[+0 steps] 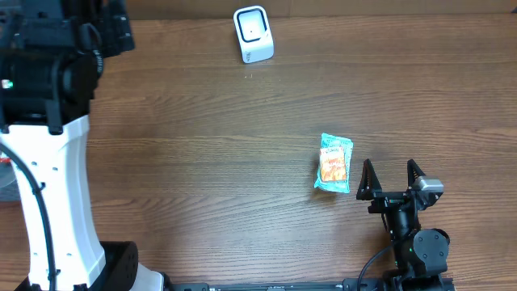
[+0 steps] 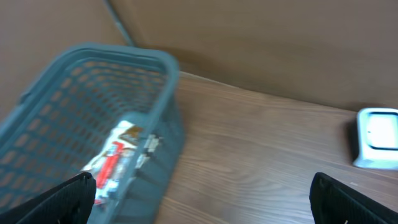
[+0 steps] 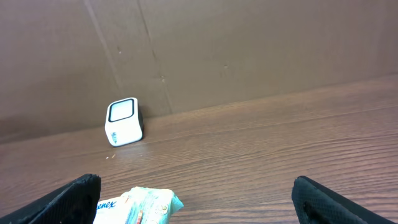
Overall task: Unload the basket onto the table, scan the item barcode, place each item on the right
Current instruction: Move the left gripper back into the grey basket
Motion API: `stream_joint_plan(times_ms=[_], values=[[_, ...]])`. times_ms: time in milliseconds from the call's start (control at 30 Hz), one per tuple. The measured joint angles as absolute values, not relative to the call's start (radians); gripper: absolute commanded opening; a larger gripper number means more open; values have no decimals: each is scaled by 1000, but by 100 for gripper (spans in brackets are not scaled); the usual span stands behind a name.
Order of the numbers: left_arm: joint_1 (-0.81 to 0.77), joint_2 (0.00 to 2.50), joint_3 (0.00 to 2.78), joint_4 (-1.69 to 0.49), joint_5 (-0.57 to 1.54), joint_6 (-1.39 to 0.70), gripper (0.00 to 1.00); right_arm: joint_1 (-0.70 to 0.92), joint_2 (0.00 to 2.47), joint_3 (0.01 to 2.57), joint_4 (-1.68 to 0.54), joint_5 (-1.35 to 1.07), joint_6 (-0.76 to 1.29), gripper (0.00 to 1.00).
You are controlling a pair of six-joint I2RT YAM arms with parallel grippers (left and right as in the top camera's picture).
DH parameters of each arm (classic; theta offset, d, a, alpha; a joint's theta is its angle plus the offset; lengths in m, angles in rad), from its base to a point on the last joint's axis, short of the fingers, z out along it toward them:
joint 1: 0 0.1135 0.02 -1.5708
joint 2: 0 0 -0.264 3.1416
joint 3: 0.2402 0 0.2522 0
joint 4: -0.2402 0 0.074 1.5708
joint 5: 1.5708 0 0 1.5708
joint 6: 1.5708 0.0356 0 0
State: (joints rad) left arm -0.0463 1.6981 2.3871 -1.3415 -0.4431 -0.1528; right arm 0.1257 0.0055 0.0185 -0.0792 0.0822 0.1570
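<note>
Left arm [image 1: 48, 194] is white with black joints and cable; right gripper [image 1: 389, 164] looks black.

1. A mock shop checkout set up as a robot test bench: a small white box-shaped barcode scanner [image 1: 253, 34] stands on a wood-grain desk [image 1: 202, 162].
2. Alongside, a grey-blue plastic shopping basket [image 2: 124, 55] and a brown cardboard backdrop [image 3: 249, 50].

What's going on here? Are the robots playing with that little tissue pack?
Nobody is holding anything right now. The tissue pack lies on the table, just beside the right arm, whose jaws are wide open and empty. The white scanner stands far off at the table's back edge. The left arm is at the side, jaws open too, looking at a basket with more packets inside.
</note>
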Motion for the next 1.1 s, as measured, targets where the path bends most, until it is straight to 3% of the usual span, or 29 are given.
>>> stream_joint_plan(times_ms=[600, 1100], values=[[251, 1714, 2387, -1338, -438, -151, 100, 126, 6, 19, -80, 82, 157, 100], [427, 1915, 2387, -1338, -419, -154, 100, 126, 6, 19, -80, 83, 157, 100]])
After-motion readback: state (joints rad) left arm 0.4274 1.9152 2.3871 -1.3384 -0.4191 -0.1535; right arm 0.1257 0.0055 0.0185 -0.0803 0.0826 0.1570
